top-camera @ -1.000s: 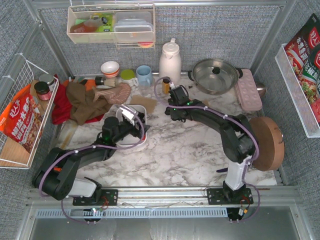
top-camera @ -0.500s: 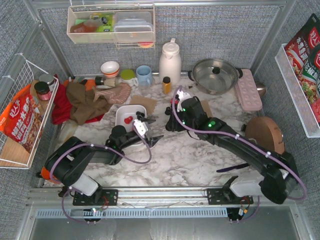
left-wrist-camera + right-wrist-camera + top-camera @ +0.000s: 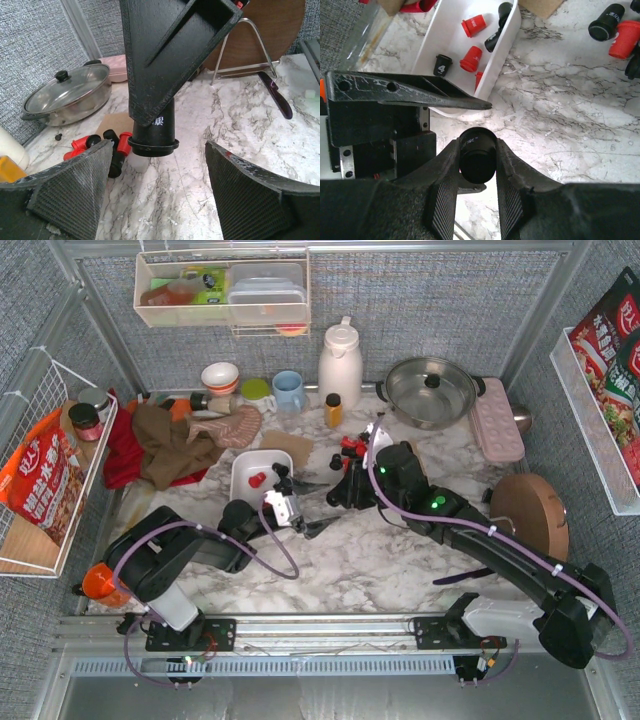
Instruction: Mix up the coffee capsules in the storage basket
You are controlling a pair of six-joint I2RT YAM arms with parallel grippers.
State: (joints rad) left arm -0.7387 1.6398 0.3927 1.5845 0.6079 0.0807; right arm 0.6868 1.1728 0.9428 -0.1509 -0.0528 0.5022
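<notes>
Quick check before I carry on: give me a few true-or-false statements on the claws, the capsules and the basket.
1. The right claw is shut on a black capsule. True.
2. The left claw grips a red capsule. False: it is open and holds nothing.
3. The storage basket contains red capsules and black ones. True.
4. Every capsule is in the basket. False: loose capsules lie on the marble table outside it.
</notes>
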